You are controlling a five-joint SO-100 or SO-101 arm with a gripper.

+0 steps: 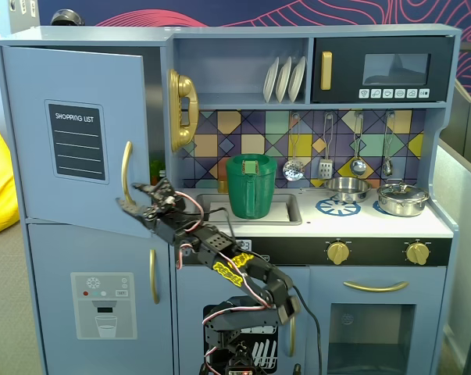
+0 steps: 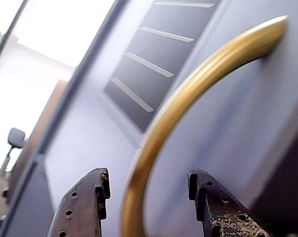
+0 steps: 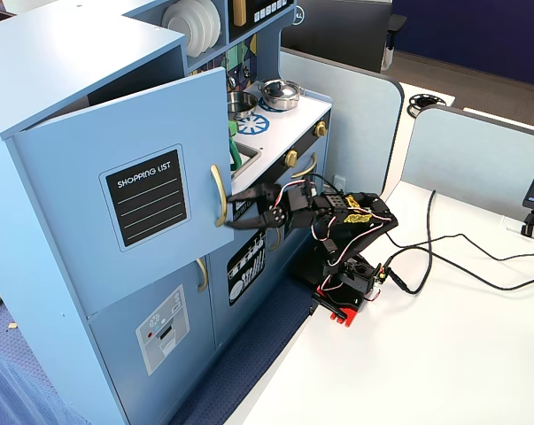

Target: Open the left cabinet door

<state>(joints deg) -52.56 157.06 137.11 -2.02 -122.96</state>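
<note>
- We see the arm (image 3: 337, 226) in black printed links, black servo blocks at the joints.
- Yellow labels with black markings on the middle link.
- Red, white and black wires loop between joints.
- Red base clamp (image 3: 337, 312).
- Gripper (image 2: 149, 190): dark fingers (image 2: 79, 207), notched tips, small holes.

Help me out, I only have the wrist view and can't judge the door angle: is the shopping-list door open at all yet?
Observer: Yes. In a fixed view the left cabinet door stands swung out partway, its handle edge clear of the cabinet front.
Operator: Where along the handle am I?
Observer: The gripper sits at the lower end of the gold handle, with an open jaw on either side.
Operator: Is the door underneath open too?
Observer: No, the dispenser door lies flush and shut.
</note>
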